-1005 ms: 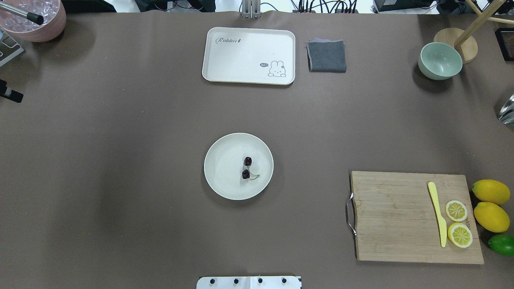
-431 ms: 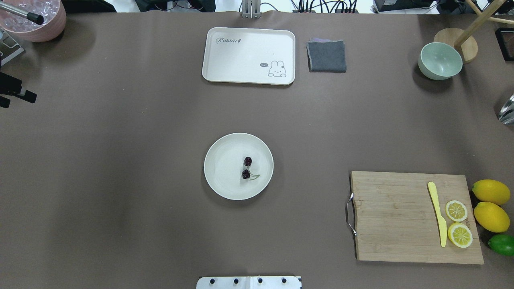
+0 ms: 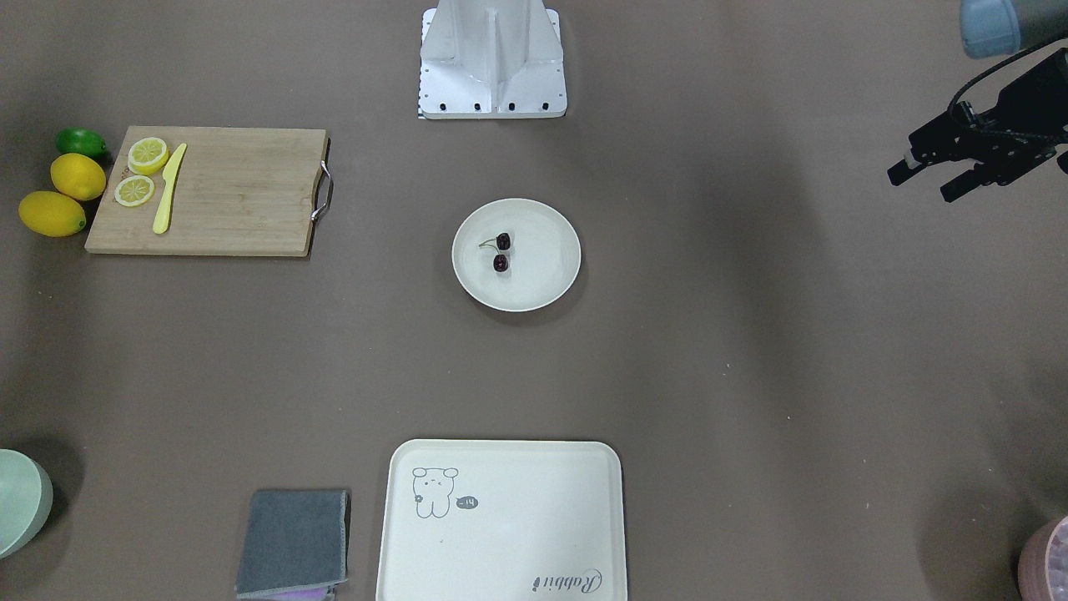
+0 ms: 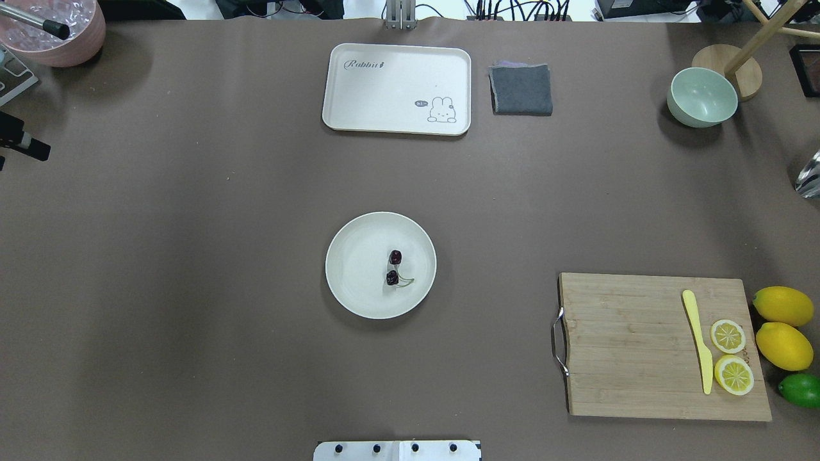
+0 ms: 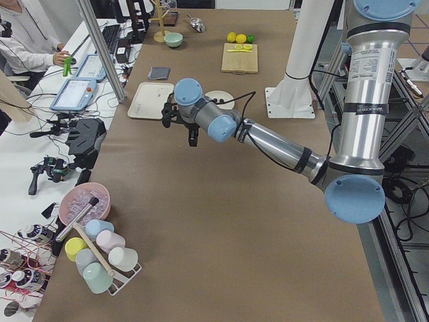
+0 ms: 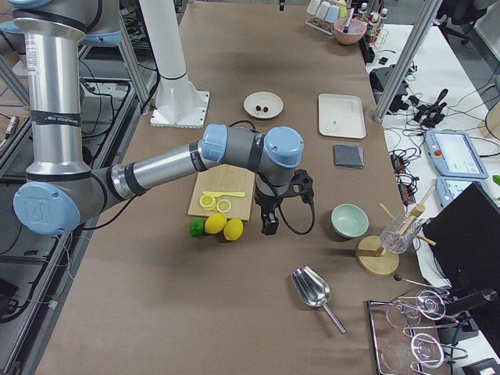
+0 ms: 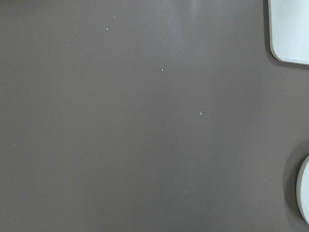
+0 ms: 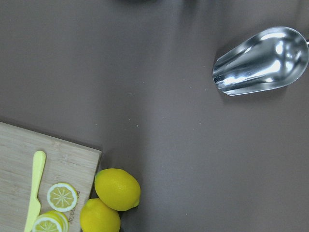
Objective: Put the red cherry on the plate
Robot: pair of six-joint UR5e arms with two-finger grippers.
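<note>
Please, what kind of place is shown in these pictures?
Most likely a robotics lab, not a real kitchen: an industrial left arm reaches over the table, control tablets lie on a side bench, and a cutting board with lemon slices looks staged.

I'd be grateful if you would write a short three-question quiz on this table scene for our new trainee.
1. True or false: the red cherry already lies on the plate.
2. What lies on the cutting board next to the lemon slices? A) a yellow knife B) a fork C) a spoon
3. Fill in: ___ whole lemons lie on the table beside the board.

Key: 1 true; 2 A; 3 two.
</note>
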